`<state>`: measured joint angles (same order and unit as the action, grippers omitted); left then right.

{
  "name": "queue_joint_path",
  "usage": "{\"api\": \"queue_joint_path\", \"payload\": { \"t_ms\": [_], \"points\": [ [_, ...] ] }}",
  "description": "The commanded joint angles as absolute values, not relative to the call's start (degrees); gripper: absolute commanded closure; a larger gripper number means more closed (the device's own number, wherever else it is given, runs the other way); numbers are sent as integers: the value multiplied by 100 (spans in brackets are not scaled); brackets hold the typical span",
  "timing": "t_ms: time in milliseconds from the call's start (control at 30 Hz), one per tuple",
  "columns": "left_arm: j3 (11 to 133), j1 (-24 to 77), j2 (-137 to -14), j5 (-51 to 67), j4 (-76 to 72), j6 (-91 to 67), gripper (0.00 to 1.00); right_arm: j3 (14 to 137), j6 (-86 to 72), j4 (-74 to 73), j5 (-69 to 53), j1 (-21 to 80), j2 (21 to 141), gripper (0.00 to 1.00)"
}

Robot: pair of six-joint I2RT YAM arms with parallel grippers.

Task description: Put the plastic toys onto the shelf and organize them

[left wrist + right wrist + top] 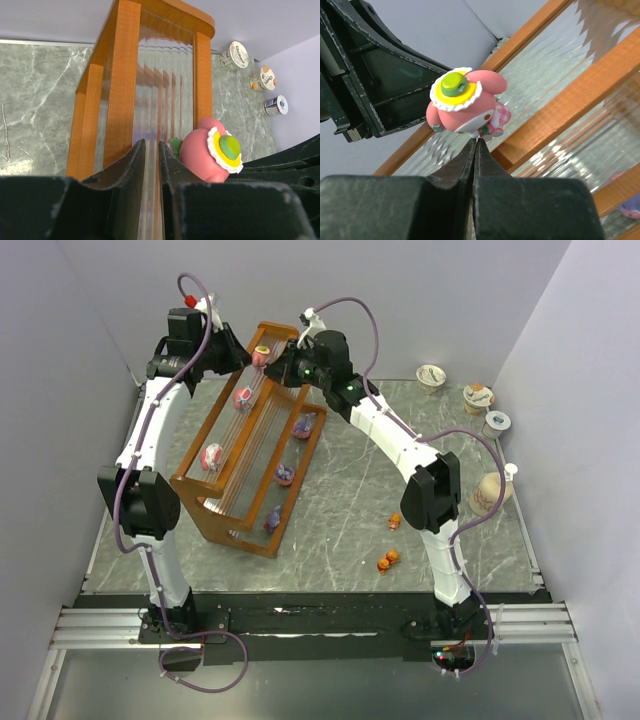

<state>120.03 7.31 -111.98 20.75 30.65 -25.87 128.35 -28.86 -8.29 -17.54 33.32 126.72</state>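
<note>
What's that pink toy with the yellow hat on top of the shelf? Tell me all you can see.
The pink toy is a glossy plastic figure with droopy ears, a white face, a checked pink dress and a white-frilled yellow hat with a green centre. It seems upright on the top tier of the shelf, at its far end, on a clear ribbed panel. The right claw, shut, has its tips at the toy's feet; whether they touch, I cannot tell.

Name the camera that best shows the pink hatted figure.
Right wrist: the pink figure fills the centre, hat and checked dress clear. Left wrist shows it side-on, lower part hidden. Top external shows only a tiny speck at the shelf's far end.
</note>
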Motion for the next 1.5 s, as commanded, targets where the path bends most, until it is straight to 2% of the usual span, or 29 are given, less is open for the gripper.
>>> {"api": "queue_joint_path", "payload": {
  "t_ms": [0,300,767,1000,1033,1100,1133,1200,1233,1300,1333,1467],
  "points": [
    [12357,729,-11188,2224,2856,-2672,78,12876,-2795,-905,-1696,3270,12683,100],
    [12410,729,-11197,2066,2944,-2593,79,12560,-2646,-888,-1784,3270,12454,100],
    [12331,729,-11118,2057,2936,-2602,80,11892,-2531,-914,-1125,3270,11901,100],
    [12322,712,-10916,1732,3093,-2435,76,11382,-2514,-1116,-967,3252,11400,99],
    [12314,703,-10881,1662,3120,-2374,75,11330,-2522,-1203,-906,3252,11243,94],
    [12278,694,-10741,1460,3155,-2312,72,11163,-2514,-1555,-661,3226,11075,92],
    [12217,694,-10688,1381,3173,-2285,71,11075,-2496,-1704,-546,3217,10865,88],
    [12129,659,-10504,1214,3173,-2250,67,10742,-2487,-2064,-256,3199,10636,78],
    [12042,642,-10442,1161,3173,-2250,66,10592,-2487,-2170,-11,3191,10374,68],
    [11962,615,-10240,977,3190,-2241,60,10127,-2592,-2555,376,3182,10100,57],
    [11892,598,-10170,906,3199,-2250,58,9942,-2645,-2671,665,3147,9820,48],
    [11734,528,-9775,554,3287,-2338,45,8968,-3206,-3645,1272,3059,9221,34]
  ]
}}
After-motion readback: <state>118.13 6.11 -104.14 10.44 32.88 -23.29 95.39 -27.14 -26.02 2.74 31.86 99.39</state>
